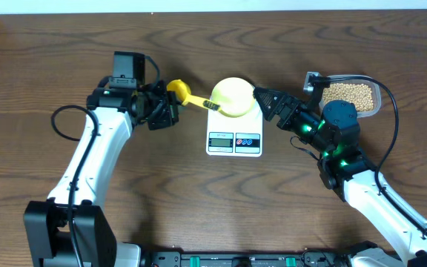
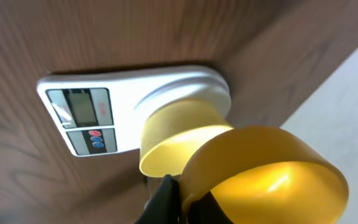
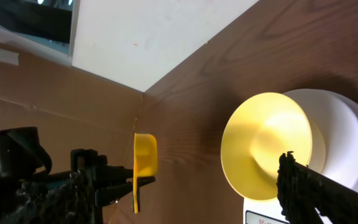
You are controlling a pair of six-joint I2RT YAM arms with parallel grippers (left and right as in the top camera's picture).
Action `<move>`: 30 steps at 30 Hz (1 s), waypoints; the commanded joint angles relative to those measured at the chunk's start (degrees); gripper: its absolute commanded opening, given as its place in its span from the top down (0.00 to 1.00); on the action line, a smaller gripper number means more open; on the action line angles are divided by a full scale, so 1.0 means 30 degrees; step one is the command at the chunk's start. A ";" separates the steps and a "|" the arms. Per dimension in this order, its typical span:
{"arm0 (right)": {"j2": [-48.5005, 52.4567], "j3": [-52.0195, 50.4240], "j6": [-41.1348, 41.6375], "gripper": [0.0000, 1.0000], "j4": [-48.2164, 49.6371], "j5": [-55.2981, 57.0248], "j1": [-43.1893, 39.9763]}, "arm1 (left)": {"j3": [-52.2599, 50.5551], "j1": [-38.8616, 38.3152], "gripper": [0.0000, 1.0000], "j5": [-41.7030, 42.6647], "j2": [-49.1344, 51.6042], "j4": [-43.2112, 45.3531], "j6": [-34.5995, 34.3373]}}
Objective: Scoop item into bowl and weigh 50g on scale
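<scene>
The pale yellow-green bowl [image 1: 233, 96] stands on the white scale [image 1: 234, 138], and I see no beans in it. My left gripper [image 1: 167, 106] is shut on the cup rim of a yellow scoop [image 1: 178, 90], held just left of the bowl. In the left wrist view the scoop's cup [image 2: 272, 174] looks empty, in front of the bowl [image 2: 179, 134] and scale [image 2: 135, 93]. My right gripper [image 1: 260, 96] stands open at the bowl's right rim. One finger [image 3: 312, 190] overlaps the bowl [image 3: 260, 146] in the right wrist view. The beans [image 1: 351, 93] lie in a clear tub at the right.
The clear plastic tub [image 1: 376, 104] sits behind my right arm at the back right. A white wall [image 3: 154, 31] meets the table's far edge. Bare brown wood lies in front of the scale and to the left of my left arm.
</scene>
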 commanded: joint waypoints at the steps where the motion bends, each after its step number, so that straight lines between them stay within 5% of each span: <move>1: 0.0095 0.0270 0.0131 0.09 0.0058 0.0284 0.0189 | -0.0087 -0.0634 0.92 0.0335 -0.0248 0.0379 -0.0175; 30: 0.0095 0.0270 0.0109 0.09 0.0044 0.0124 0.0933 | -0.0087 -0.4342 0.92 -0.0546 -0.0248 0.3330 -0.0976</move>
